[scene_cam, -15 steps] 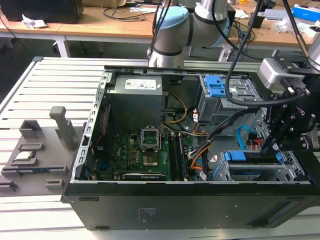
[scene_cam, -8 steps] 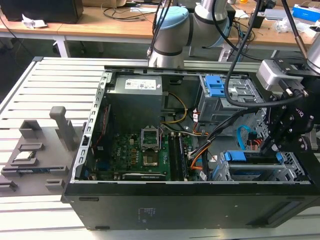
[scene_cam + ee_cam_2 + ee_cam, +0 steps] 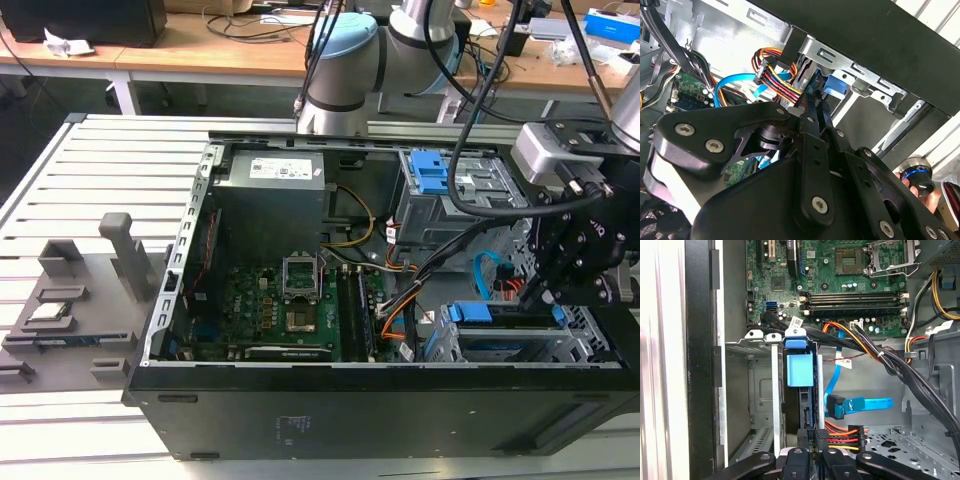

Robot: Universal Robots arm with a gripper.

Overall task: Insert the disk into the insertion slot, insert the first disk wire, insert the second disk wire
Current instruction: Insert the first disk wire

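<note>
The disk [image 3: 800, 371], in its bright blue carrier [image 3: 470, 313], sits inside the insertion slot [image 3: 505, 350], the grey metal cage [image 3: 757, 390] at the case's front corner on the exterior view's right. My gripper [image 3: 548, 292] is lowered at the disk's connector end. Its fingers [image 3: 799, 437] stand close together on a black plug with red, yellow and orange wires [image 3: 842, 437], pressed at the disk's edge. That wire bundle [image 3: 775, 75] runs up to the fingertips [image 3: 810, 112]. A blue flat data wire [image 3: 860, 405] hangs loose beside the disk, unplugged.
A taller cage with blue tabs [image 3: 438, 185] stands behind the slot. A thick black cable bundle [image 3: 880, 360] crosses above the disk. The motherboard [image 3: 285, 300] and power supply [image 3: 270, 195] fill the case's middle. The black case wall [image 3: 700, 365] runs close alongside the cage.
</note>
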